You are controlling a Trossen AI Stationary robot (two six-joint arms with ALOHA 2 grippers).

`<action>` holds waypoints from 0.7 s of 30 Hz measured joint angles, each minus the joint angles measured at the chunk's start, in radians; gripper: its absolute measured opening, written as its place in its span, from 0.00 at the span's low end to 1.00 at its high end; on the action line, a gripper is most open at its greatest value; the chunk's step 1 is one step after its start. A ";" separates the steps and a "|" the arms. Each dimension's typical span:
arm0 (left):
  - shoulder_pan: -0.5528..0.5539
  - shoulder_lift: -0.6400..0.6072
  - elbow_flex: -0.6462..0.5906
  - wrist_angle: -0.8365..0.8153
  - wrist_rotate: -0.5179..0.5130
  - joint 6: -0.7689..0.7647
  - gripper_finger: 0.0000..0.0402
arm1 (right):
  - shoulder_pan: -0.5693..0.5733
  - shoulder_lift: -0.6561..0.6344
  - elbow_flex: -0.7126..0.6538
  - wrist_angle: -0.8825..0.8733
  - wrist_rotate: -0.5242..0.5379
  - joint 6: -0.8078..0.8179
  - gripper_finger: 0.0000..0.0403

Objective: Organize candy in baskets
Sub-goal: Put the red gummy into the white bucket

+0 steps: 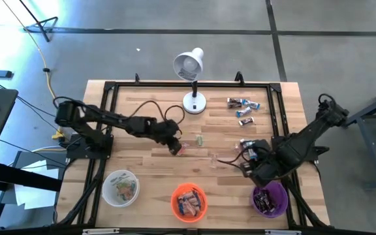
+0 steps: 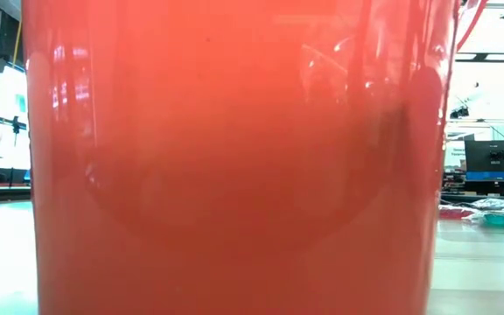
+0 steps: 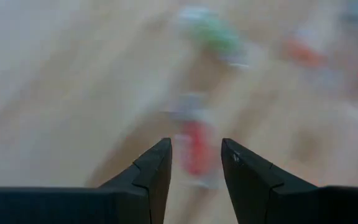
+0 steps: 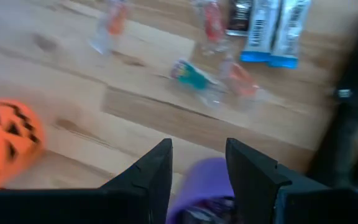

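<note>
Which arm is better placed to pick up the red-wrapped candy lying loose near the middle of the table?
The left. The left gripper is open with the red-wrapped candy lying on the table just ahead of and below its fingertips. The right gripper, also open, hangs over the round purple basket at the table's near right corner.

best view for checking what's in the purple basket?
High view: the purple basket is seen from straight above, dark-wrapped candy inside, right gripper just beside it. Right wrist view catches only part of its rim and some of the candy between the fingers. Low view is filled by the orange basket; left wrist view misses it.
</note>
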 joint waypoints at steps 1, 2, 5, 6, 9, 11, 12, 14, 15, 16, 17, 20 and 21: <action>-0.003 0.020 0.011 -0.031 -0.061 -0.037 0.32 | 0.009 -0.007 0.000 -0.018 -0.006 -0.006 0.36; -0.005 0.040 0.021 -0.065 -0.112 -0.076 0.32 | 0.020 -0.012 0.000 -0.035 -0.010 -0.016 0.36; -0.005 0.090 0.043 -0.125 -0.178 -0.168 0.32 | 0.043 -0.020 0.000 -0.076 -0.022 -0.052 0.36; -0.005 0.102 0.048 -0.121 -0.170 -0.187 0.32 | 0.050 -0.022 0.000 -0.090 -0.030 -0.066 0.36; -0.024 0.131 0.071 -0.092 -0.131 -0.231 0.32 | 0.069 -0.025 0.000 -0.128 -0.034 -0.103 0.36; -0.044 0.144 0.094 -0.075 -0.124 -0.253 0.32 | 0.078 -0.026 0.000 -0.144 -0.034 -0.126 0.36; -0.054 0.149 0.110 -0.064 -0.126 -0.259 0.32 | 0.082 -0.026 0.000 -0.152 -0.034 -0.136 0.36; -0.072 0.150 0.135 -0.066 -0.146 -0.274 0.32 | 0.088 -0.026 0.000 -0.162 -0.035 -0.158 0.36; -0.080 0.155 0.147 -0.065 -0.162 -0.282 0.32 | 0.091 -0.026 0.000 -0.163 -0.036 -0.169 0.36; -0.087 0.160 0.156 -0.068 -0.174 -0.293 0.32 | 0.093 -0.026 0.000 -0.163 -0.036 -0.181 0.36; -0.093 0.162 0.164 -0.091 -0.184 -0.304 0.32 | 0.094 -0.026 0.000 -0.163 -0.036 -0.189 0.36; -0.108 0.161 0.175 -0.129 -0.201 -0.337 0.32 | 0.095 -0.026 0.000 -0.163 -0.038 -0.212 0.36; -0.113 0.161 0.175 -0.139 -0.204 -0.347 0.32 | 0.095 -0.026 0.000 -0.163 -0.038 -0.220 0.36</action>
